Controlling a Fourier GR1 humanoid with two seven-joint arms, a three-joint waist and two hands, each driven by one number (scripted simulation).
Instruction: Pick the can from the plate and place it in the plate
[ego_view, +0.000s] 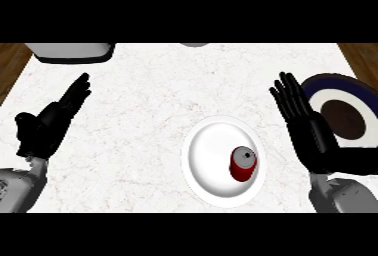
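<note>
1. Right hand (306, 125) at the right of the counter, fingers straight and together, pointing far, thumb side toward the right; nothing held.
2. Grey forearm (347, 195) below it, entering from the lower right corner.
3. Just left of that hand and slightly nearer: red can (244, 164), upright, silver top showing, clear of the fingers, not touched.
4. Can standing on the right half of a white plate (210, 155), close to its near right rim; plate lying in the middle of the counter, a little to the near side.
5. Behind the right hand, on its right: a second plate (336, 87) with a dark blue rim, a white ring and a brown centre, partly hidden by the palm and wrist, near the counter's right edge.
6. Left hand (52, 122) well apart at the left, open too, fingers straight and angled toward the far right, holding nothing.
7. White marble counter (148, 110) under everything; wooden floor (11, 60) past its far left and far right corners.
8. At the far left edge, a pale grey boxy object (70, 51), cut off by the view; a small grey shape (196, 44) at the far middle edge, too little showing to identify.
</note>
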